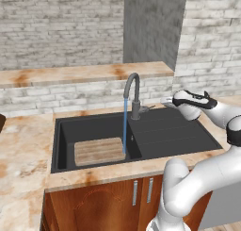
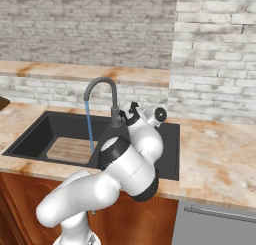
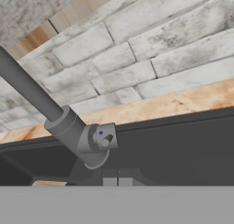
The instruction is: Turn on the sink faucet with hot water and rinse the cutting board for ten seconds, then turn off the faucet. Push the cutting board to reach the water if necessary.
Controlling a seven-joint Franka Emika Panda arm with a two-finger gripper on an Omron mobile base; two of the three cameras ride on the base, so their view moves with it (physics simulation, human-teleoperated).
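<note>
The cutting board [image 1: 99, 151] lay flat in the deep left basin of the sink [image 1: 174, 136], long axis running left to right; the water [image 1: 124, 125] fell straight just at its right edge; the sink faucet [image 1: 133, 95] arched leftward, its lever pointing right; the claw [image 1: 167, 102] hovered right of it, fingers together, holding nothing; no writing was readable

A whitewashed grey brick wall [image 1: 56, 22] backs a marbled beige stone counter [image 1: 23, 154] and a raised ledge of the same stone [image 1: 70, 74]; below, reddish-brown wooden cabinet doors [image 1: 103, 206] carry slim metal handles [image 1: 135, 192], beside a grey drawer front [image 2: 215, 224]
</note>
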